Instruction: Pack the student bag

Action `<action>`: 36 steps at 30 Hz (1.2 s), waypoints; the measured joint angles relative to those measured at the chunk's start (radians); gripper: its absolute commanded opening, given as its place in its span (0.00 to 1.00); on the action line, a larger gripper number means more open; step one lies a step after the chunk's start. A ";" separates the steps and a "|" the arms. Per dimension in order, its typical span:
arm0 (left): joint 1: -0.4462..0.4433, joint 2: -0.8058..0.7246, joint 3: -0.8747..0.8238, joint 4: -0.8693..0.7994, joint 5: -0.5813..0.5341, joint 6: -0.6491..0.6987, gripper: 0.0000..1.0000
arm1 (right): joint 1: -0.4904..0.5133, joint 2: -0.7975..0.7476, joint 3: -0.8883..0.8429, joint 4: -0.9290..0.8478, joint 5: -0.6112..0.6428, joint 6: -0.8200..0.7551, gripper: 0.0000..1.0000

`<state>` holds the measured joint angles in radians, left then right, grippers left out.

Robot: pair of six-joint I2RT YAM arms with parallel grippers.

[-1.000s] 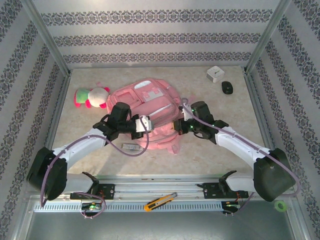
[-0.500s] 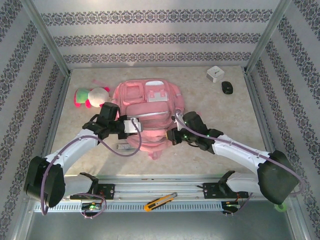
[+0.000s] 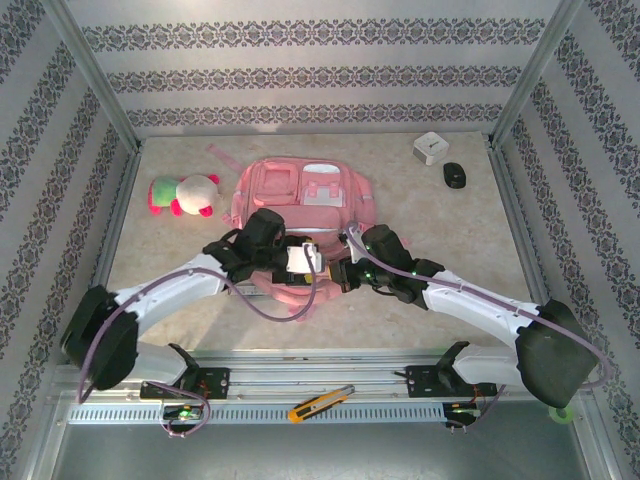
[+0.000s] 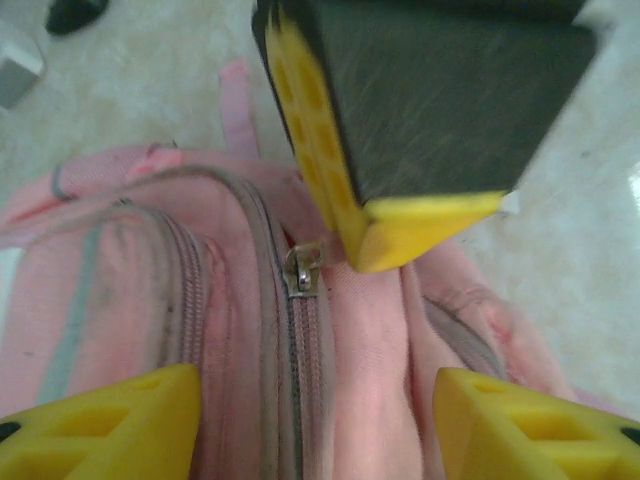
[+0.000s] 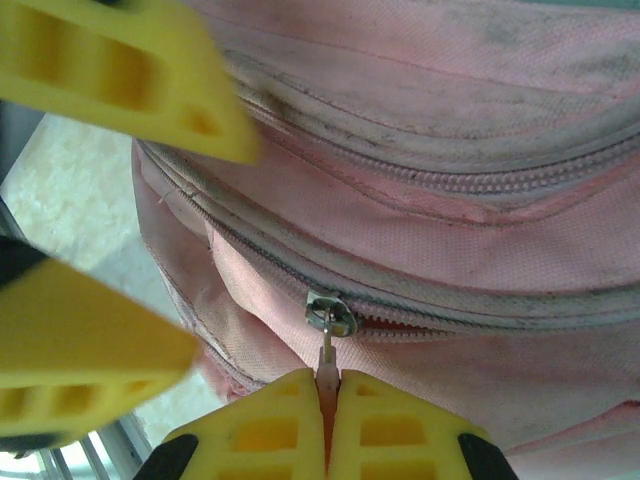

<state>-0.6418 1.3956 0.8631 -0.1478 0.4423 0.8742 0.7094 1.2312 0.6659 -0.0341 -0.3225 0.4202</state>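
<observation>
Jaws together at student bag [image 3: 300, 190] edge

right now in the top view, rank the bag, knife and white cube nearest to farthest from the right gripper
1. bag: mid-table, directly under the right gripper, which pinches its zipper pull.
2. knife: on the near rail, between the arm bases.
3. white cube: far right corner of the table.
</observation>
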 measured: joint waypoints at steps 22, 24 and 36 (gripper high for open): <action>0.074 -0.121 -0.088 0.002 0.020 0.067 0.00 | -0.467 0.153 0.039 0.053 -0.190 -0.008 0.00; 0.075 -0.143 -0.089 -0.026 0.037 0.072 0.00 | -0.515 0.216 0.053 0.056 -0.159 -0.008 0.00; 0.075 -0.161 -0.128 -0.011 0.063 0.000 0.49 | -0.328 0.149 0.059 0.082 -0.204 -0.053 0.39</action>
<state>-0.5671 1.2346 0.7353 -0.1589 0.5049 0.8745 0.3809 1.3804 0.7246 0.0479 -0.5266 0.3672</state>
